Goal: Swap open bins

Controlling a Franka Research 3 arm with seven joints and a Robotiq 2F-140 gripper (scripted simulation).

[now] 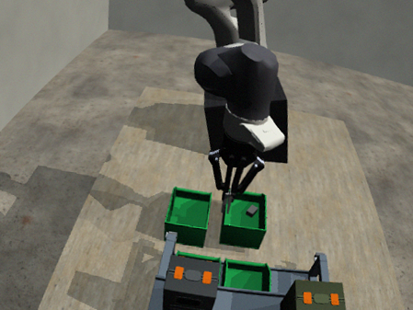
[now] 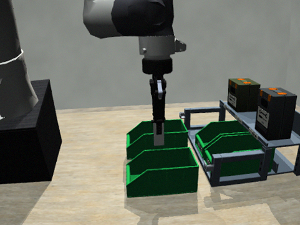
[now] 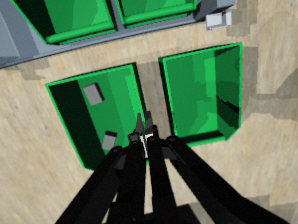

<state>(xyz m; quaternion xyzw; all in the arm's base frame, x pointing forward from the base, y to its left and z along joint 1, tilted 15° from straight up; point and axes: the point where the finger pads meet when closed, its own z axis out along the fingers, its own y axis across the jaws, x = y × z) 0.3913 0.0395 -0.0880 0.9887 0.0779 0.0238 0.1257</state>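
Pinching the parts bin (image 1: 242, 237) (image 2: 176, 128) (image 3: 117, 102) by its side wall, nearly closed fingers (image 1: 229, 203) (image 2: 158, 139); empty bin (image 1: 184, 234) (image 2: 169, 181) (image 3: 192, 95) beside it.

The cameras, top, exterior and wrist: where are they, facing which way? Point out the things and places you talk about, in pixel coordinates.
Top: high beyond the blue-grey metal shelf (image 1: 247, 299) (image 2: 239, 176) (image 3: 145, 40), facing the robot; arm, gripper show.
Exterior: robot's right, looking across; arm, gripper show.
Wrist: near the hand, looking down; black gripper (image 1: 227, 198) (image 2: 158, 144) (image 3: 145, 120) shows.
Top and wrist share the green open empty table bin (image 1: 185, 234) (image 2: 163, 182) (image 3: 192, 95).
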